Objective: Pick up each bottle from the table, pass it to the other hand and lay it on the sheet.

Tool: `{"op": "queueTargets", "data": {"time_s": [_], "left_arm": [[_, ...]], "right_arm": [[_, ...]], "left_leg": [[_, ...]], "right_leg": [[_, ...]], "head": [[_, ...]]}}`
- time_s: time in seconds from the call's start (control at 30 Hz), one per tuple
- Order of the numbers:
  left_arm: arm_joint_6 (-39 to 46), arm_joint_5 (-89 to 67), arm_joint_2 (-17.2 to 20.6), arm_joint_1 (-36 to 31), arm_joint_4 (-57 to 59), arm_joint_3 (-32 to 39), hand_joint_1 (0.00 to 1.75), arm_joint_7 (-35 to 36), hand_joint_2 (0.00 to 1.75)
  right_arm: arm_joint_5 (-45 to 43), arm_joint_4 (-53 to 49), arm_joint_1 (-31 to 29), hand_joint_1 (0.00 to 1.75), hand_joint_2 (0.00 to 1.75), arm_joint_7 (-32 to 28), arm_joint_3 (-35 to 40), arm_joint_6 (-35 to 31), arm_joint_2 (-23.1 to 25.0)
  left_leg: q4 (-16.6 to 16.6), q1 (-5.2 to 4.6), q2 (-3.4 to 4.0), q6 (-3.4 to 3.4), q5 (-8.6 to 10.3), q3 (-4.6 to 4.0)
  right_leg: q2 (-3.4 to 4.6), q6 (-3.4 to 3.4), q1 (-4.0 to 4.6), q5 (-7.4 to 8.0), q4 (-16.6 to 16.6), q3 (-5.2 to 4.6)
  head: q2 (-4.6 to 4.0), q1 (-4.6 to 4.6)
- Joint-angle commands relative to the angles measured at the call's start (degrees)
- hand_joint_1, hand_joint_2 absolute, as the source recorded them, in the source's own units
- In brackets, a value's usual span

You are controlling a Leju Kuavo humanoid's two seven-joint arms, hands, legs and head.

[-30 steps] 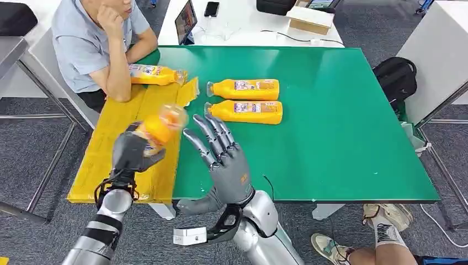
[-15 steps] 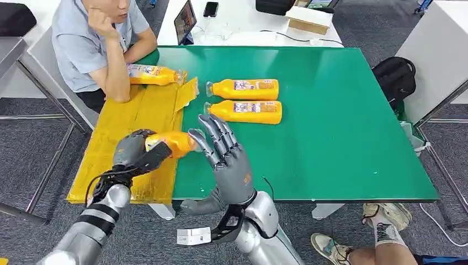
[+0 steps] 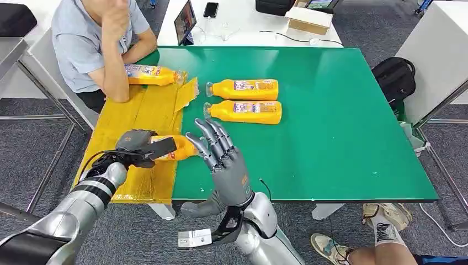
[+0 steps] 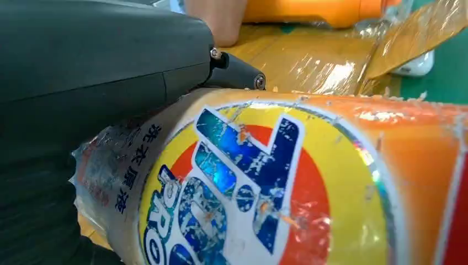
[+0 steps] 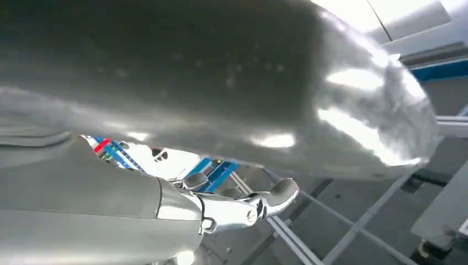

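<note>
An orange detergent bottle [image 3: 172, 148] is grasped around its labelled body by the left hand [image 3: 138, 148], lying sideways low over the yellow sheet [image 3: 132, 113]. The right hand [image 3: 225, 160] is held released, fingers spread. The glossy, rigid plastic is judged slippery; mid-body is best gripped. Two bottles [image 3: 243, 99] lie beyond on the green table [image 3: 342, 121].

Orange bottle [image 3: 175, 148] sideways over yellow sheet [image 3: 135, 113], apparently gripped, three others lying flat
</note>
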Motion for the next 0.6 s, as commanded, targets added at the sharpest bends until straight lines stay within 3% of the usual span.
{"op": "queueTargets", "data": {"time_s": [0.03, 0.07, 0.1, 0.27, 0.33, 0.43, 0.6], "left_arm": [[-3.86, 3.04, -0.68, -2.99, 9.51, -1.30, 0.63, -2.36, 1.75], [-3.63, 3.02, -0.76, -2.96, 9.36, -1.40, 0.14, -2.66, 1.75], [-3.34, 3.36, -0.98, -2.84, 8.96, -1.58, 0.00, -3.33, 1.75], [-4.32, 8.92, -2.86, -2.24, 7.64, 0.67, 0.00, -6.04, 1.75], [-15.32, 20.22, -4.33, -0.66, 6.45, 7.34, 0.00, -12.67, 1.75], [-20.60, 25.78, -4.28, 0.90, 5.62, 9.50, 0.00, -18.29, 1.75], [-19.04, 29.10, -4.94, 2.47, 1.37, 10.35, 0.00, -21.77, 1.75]], "right_arm": [[-1.08, 12.05, -5.00, 0.00, 0.00, 0.02, 3.52, -0.15, -2.95], [-0.03, 12.55, -5.17, 0.00, 0.00, 0.02, 3.33, -0.15, -2.90], [-0.55, 14.23, -5.72, 0.00, 0.00, 0.02, 4.02, -0.15, -3.09], [-1.20, 16.72, -6.47, 0.00, 0.00, 0.02, 5.56, -0.15, -3.87], [-2.85, 19.25, -7.83, 0.00, 0.00, 0.02, 8.46, -0.15, -4.80], [-3.88, 21.10, -8.84, 0.00, 0.00, 0.02, 10.41, -0.15, -4.71], [-3.71, 21.66, -8.97, 0.00, 0.00, 0.02, 9.98, -0.15, -4.59]], "left_leg": [[-0.10, 0.04, 0.16, -0.06, -0.10, 0.38], [-0.10, 0.02, 0.12, -0.04, -0.07, 0.34], [-0.09, 0.02, 0.11, -0.03, -0.06, 0.29], [-0.10, 0.02, 0.07, -0.03, -0.07, 0.33], [-0.09, 0.03, 0.09, -0.04, -0.11, 0.41], [-0.11, 0.00, 0.10, -0.03, -0.13, 0.45], [-0.07, -0.02, 0.04, -0.03, -0.06, 0.24]], "right_leg": [[0.07, -0.10, 0.07, -0.05, -0.13, 0.35], [0.05, -0.08, 0.04, -0.04, -0.12, 0.31], [0.02, -0.07, 0.04, -0.03, -0.11, 0.27], [-0.04, -0.07, 0.03, -0.06, -0.12, 0.33], [-0.02, -0.09, 0.05, -0.09, -0.14, 0.42], [0.03, -0.08, 0.02, -0.09, -0.15, 0.46], [0.00, -0.07, -0.01, -0.04, -0.09, 0.28]], "head": [[0.00, 0.00], [0.00, 0.00], [0.00, 0.00], [0.00, 0.00], [0.00, -0.02], [0.00, 0.00], [0.00, 0.00]]}}
